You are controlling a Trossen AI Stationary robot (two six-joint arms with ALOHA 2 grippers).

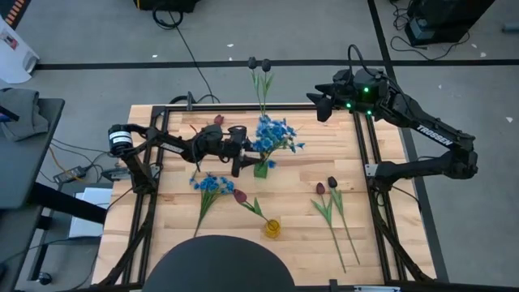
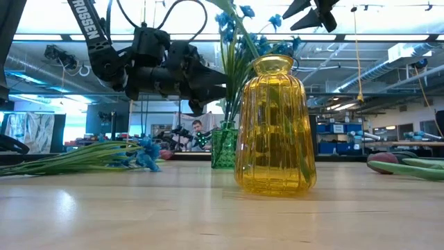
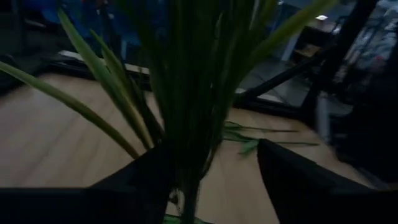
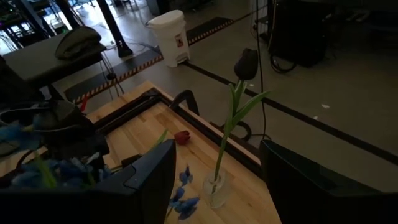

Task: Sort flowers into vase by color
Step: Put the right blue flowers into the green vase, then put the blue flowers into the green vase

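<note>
A green vase stands mid-table with a bunch of blue flowers upright in it. My left gripper reaches level from the table's left and is open, with the bunch's green stems between its fingers. One blue spray lies on the table near it. A yellow vase near the front edge holds a dark red tulip, which leans out over its rim. A dark red tulip and a black tulip lie at the right. My right gripper hangs open, high over the far right. My left gripper's fingers stand level on either side of the blue flowers' stems, just above the green vase's mouth. One finger is right beside the stems, and I cannot tell whether it touches them. The other finger stands clear of them.
A clear vase with dark-headed tulips stands at the table's far edge. A red bud lies at the far left. Black frame rails run along the table's sides. Bare wood lies at the front left.
</note>
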